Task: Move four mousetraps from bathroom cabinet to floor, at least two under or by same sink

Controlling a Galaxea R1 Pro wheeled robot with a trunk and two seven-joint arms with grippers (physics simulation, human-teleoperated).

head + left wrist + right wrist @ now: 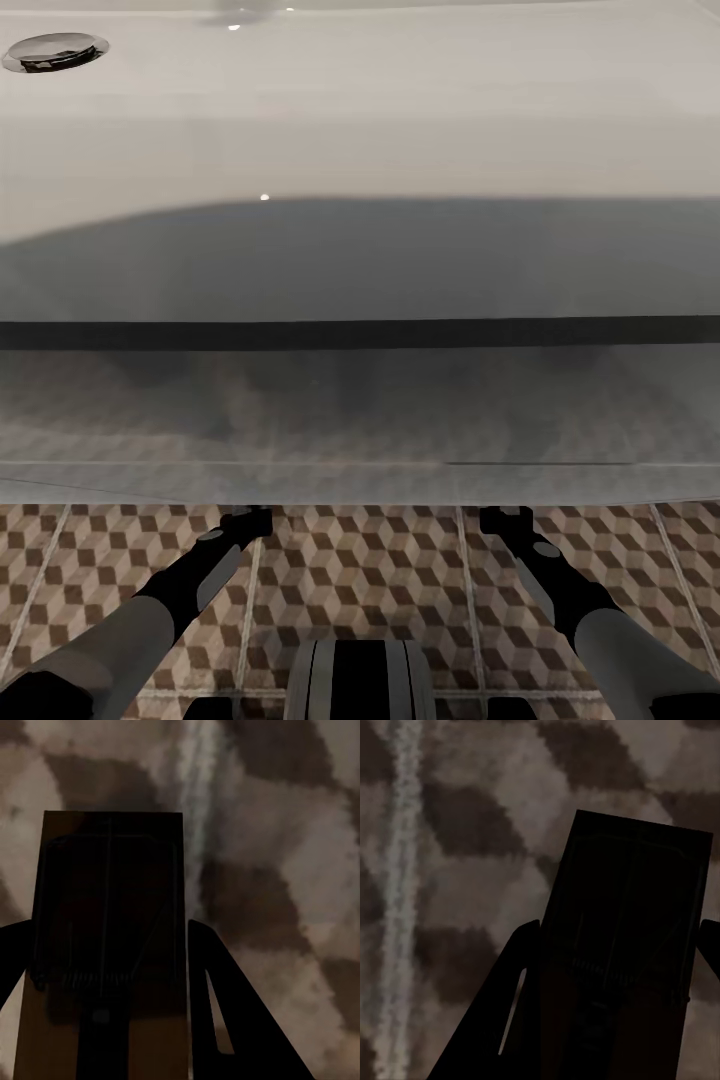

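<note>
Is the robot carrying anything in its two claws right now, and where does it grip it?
Each end effector holds a mousetrap between its fingers by the long side edges: left one, right one, above the tiled floor.

The bathroom floor point(360, 590) was cube-patterned tile in brown, beige and white with pale grout lines. The white sink point(360, 120) vanity stood on it.

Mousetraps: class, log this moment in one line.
left gripper: holds mousetrap | right gripper: holds mousetrap | above bathroom floor | beneath sink
</note>
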